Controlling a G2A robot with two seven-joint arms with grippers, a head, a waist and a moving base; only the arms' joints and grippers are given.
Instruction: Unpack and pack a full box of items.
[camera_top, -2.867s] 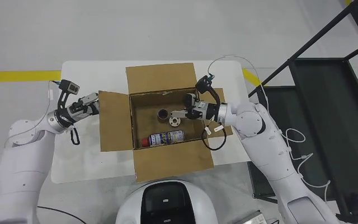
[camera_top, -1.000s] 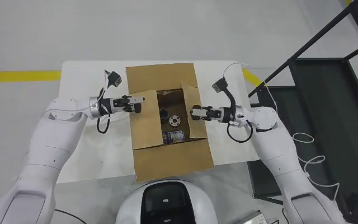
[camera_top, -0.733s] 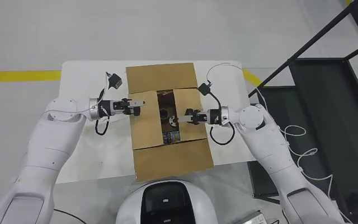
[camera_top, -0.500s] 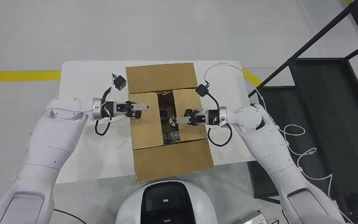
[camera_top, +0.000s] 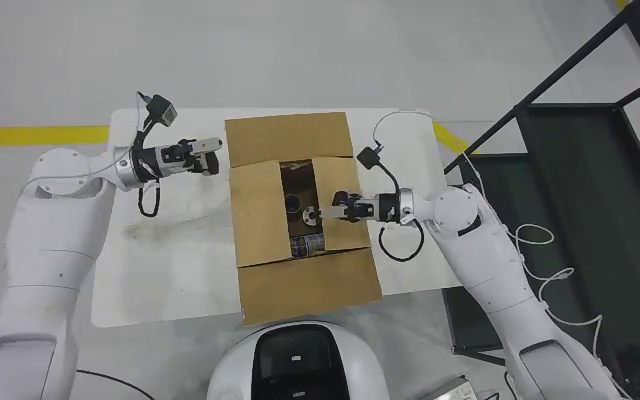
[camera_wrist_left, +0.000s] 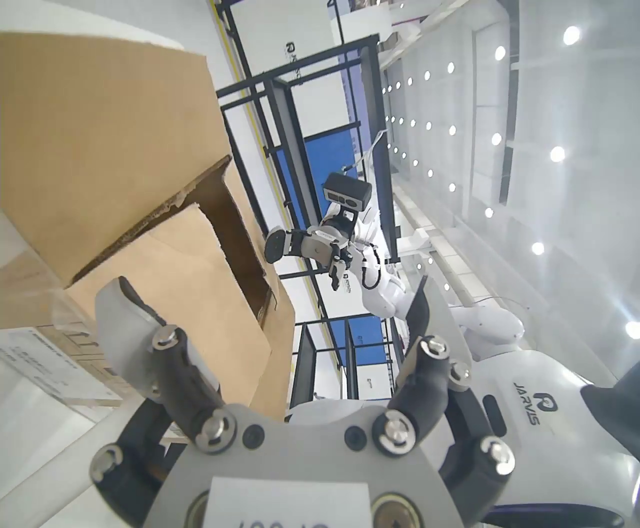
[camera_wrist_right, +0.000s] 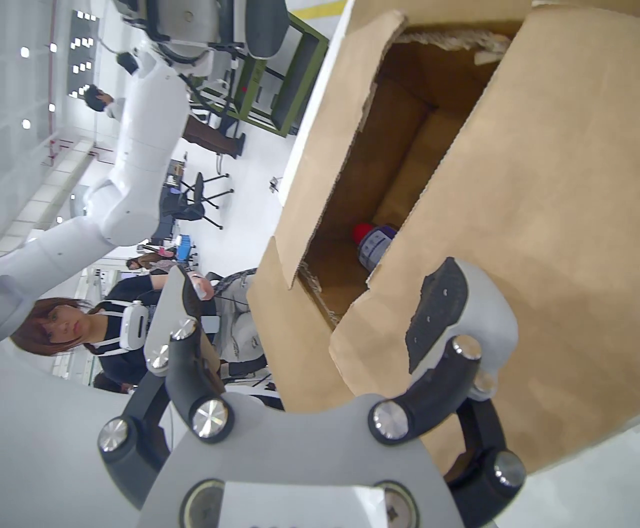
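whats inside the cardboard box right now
Through the gap in the cardboard box: a red-capped spray can and a dark round item. The folded side flaps hide the rest of the inside.

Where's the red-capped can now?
The can lies on the floor of the cardboard box, at the end nearest the robot, visible in the top view through the gap between the side flaps, near the right gripper.

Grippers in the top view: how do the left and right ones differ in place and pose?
The left gripper hangs over the white table, off the far left corner of the brown cardboard box; the right gripper lies over the box's folded right flap, at the open gap. The left gripper points toward the box from outside; the right gripper points inward across it. Both are open and hold nothing.
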